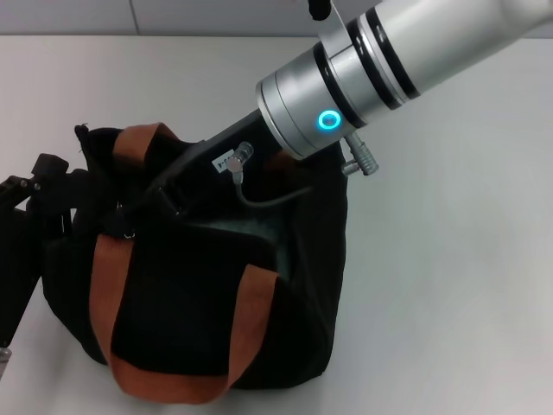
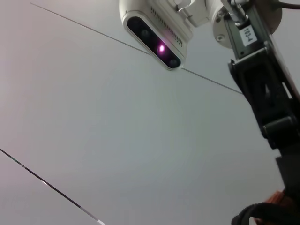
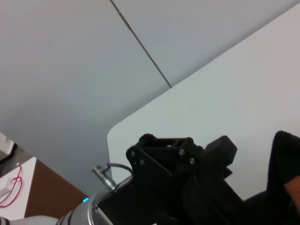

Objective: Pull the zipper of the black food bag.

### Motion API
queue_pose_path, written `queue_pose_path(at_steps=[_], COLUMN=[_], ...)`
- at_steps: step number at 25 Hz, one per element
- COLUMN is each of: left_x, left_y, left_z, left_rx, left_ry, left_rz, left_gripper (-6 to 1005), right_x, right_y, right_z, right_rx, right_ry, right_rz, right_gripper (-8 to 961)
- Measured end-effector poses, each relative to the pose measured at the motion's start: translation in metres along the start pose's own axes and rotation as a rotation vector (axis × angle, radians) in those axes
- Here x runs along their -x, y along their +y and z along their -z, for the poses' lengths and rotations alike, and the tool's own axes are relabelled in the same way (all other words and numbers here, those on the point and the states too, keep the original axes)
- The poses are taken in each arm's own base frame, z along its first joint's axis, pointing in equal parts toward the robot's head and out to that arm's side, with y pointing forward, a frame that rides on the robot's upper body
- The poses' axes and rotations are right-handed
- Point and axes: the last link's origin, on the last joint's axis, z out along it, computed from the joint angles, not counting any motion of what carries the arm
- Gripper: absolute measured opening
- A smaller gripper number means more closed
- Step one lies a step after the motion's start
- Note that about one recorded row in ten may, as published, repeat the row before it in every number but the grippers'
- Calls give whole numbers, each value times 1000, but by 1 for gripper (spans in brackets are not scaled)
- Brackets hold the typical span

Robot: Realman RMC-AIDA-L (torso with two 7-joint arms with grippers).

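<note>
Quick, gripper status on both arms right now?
Left gripper: at the black food bag's left end, fingers cannot be told.
Right gripper: reaching down into the bag's open top, fingers hidden, cannot be told.

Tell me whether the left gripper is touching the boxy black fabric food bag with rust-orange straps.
Cannot tell. In the head view the left gripper sits tight against the black food bag at its end, but black on black hides any contact or gap.

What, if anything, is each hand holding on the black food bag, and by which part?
It cannot be told. The right hand reaches into the top of the black food bag, and the left hand sits against its side; neither hold shows.
</note>
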Motion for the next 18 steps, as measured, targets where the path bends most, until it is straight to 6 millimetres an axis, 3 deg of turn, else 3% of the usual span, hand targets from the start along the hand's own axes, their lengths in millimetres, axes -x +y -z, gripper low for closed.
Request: queue_pose_path(at_steps=[4, 9, 12, 18], left_x=[0, -1, -1, -1], left_y=[0, 0, 0, 0], left_z=[0, 0, 0, 0], left_rx=[-2, -2, -1, -1], left_ry=[2, 3, 3, 4], left_rz=[1, 1, 3, 4], left_gripper=[7, 7, 7, 7], right_x=[0, 2, 3, 3], right_y=[-2, -4, -5, -4], right_z=[-5, -7, -8, -10], right_rx=[-8, -17, -22, -25], right_ry=[22, 27, 24, 33], right_rz=[-3, 10, 39, 98], right_gripper=[358, 339, 164, 73])
